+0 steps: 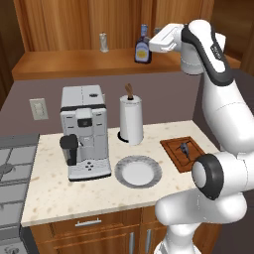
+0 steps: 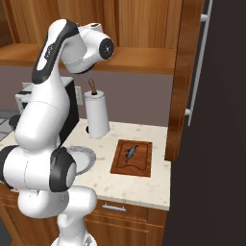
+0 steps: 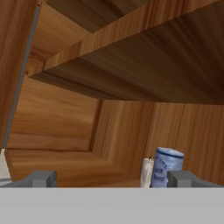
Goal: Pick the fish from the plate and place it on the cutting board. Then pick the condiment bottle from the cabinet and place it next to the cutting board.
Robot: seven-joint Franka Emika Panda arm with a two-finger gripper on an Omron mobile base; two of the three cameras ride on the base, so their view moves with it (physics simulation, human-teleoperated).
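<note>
The small dark fish (image 1: 185,148) (image 2: 130,153) lies on the reddish-brown cutting board (image 1: 174,153) (image 2: 141,166), right of the plate (image 1: 138,172), whose white centre is bare. The dark condiment bottle (image 1: 142,49) with its blue cap stands on the cabinet shelf (image 1: 74,62). My gripper (image 1: 154,42) is raised to shelf height, just right of the bottle. In the hand view the gripper (image 3: 111,179) is open, fingertips (image 3: 41,178) wide apart and holding nothing, and the bottle's blue top (image 3: 167,166) shows close to the right fingertip.
A clear shaker (image 1: 103,43) stands further left on the shelf. On the counter are a coffee machine (image 1: 84,131) and a paper towel roll (image 1: 131,119) (image 2: 97,115). A stove (image 1: 12,163) lies left; a tall wooden panel (image 2: 180,81) bounds the right.
</note>
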